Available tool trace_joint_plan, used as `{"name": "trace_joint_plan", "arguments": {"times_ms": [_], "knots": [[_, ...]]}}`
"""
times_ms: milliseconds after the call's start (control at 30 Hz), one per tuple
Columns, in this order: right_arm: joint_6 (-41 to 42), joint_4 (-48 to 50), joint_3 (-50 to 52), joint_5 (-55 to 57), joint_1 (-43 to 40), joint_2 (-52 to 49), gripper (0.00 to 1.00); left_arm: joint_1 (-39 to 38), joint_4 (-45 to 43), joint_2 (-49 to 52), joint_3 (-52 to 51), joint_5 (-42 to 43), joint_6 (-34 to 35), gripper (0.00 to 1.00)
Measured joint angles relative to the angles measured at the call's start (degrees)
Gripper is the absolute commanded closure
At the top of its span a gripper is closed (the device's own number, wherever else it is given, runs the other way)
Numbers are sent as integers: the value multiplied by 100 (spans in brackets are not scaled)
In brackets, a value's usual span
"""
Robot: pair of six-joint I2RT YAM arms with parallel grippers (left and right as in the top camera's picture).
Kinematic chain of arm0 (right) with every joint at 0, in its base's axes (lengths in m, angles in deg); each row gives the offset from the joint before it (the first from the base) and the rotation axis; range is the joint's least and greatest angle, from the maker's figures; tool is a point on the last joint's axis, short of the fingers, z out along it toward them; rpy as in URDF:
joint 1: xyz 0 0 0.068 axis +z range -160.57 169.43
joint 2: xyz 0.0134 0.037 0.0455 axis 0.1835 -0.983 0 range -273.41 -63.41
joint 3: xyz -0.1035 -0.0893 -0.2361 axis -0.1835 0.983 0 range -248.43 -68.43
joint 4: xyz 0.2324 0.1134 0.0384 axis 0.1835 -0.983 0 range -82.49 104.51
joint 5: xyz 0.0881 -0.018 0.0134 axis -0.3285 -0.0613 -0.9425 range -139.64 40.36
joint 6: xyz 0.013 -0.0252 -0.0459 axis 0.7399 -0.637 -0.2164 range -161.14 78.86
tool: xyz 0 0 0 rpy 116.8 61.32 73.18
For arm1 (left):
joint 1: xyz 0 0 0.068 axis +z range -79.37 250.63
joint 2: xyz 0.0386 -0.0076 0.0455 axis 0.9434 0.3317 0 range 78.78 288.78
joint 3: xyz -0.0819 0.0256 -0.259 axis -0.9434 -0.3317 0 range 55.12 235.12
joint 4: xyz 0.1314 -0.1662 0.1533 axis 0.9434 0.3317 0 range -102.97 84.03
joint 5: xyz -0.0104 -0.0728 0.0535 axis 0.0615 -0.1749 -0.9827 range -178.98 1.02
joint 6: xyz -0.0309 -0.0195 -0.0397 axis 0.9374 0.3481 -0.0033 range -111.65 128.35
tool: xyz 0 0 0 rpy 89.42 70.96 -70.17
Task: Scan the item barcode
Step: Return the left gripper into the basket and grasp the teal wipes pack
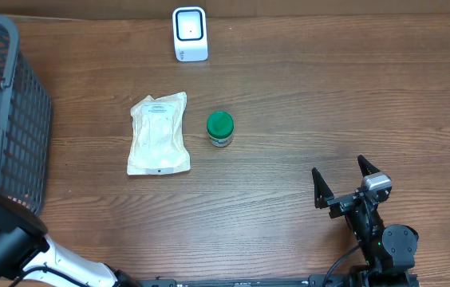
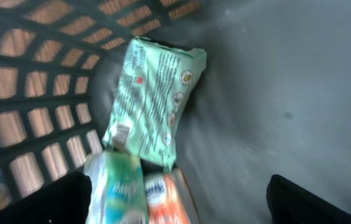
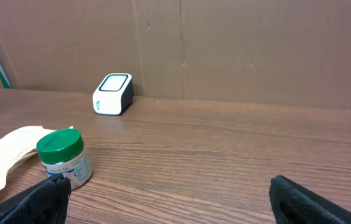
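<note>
Inside basket (image 2: 35,93), green packet (image 2: 154,93), print illegible.

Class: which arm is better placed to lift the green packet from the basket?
Left: the left fingers, open, are inside the basket above the green packet; the right fingers are out over the table.

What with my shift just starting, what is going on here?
The left tool is down inside the dark basket, open above a green packet and other packets, gripping none. The right tool hovers open and empty over the table at its near right. A white pouch and a green-lidded jar sit mid-table; the white scanner stands at the far edge, nothing held to it.
</note>
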Motion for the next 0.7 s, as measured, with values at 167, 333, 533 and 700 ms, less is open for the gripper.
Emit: {"name": "trace_joint_plan", "arguments": {"times_ms": [167,333,533,700], "knots": [[-2,2,0,-2,-2,2,0,0,-649,299,-452,-225,-326,16],[0,0,0,0,0,2,0,11,-951,542,-514,-365,-487,24],[0,0,0,-2,-2,2,0,15,-1117,748,-514,-511,-527,24],[2,0,0,-2,-2,0,0,92,-1189,1123,-514,-579,-527,25]]}}
